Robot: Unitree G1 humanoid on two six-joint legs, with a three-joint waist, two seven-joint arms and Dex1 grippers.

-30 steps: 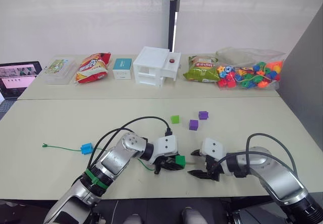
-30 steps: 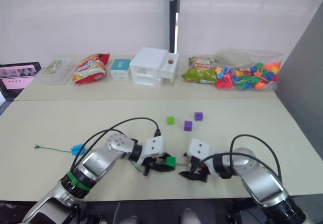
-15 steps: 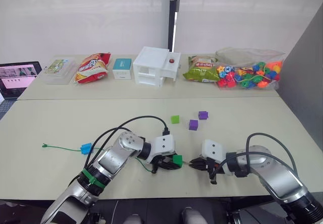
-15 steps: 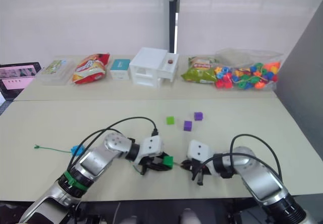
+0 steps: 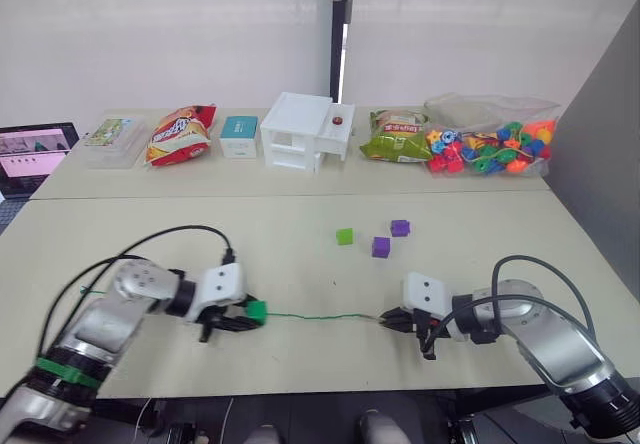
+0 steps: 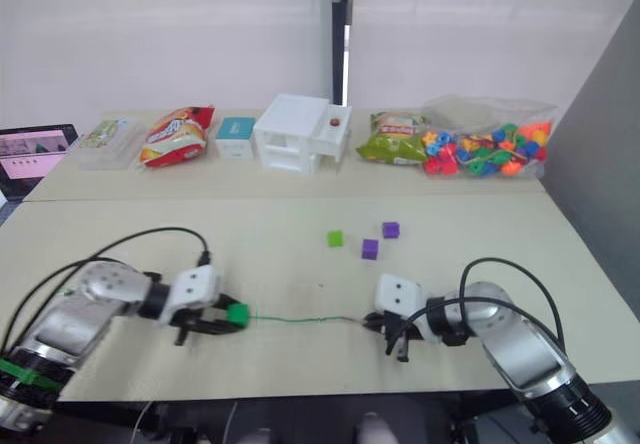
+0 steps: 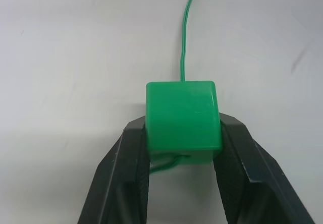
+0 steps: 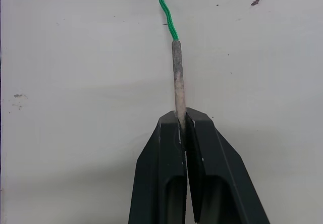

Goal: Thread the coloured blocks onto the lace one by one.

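The lace (image 5: pixel 320 315) lies stretched in a near-straight line across the table (image 5: pixel 300 254) between my two grippers. My right gripper (image 8: pixel 180 125) is pinched tight on its stiff brownish tip (image 8: pixel 176 75). My left gripper (image 7: pixel 182 143) is clamped on the dark green block (image 7: pixel 182 114), which sits threaded on the lace, the cord entering one face and leaving the other. The light green block (image 5: pixel 344 236) and two purple blocks (image 5: pixel 381 247) (image 5: pixel 400 228) rest loose farther back, well apart from both grippers.
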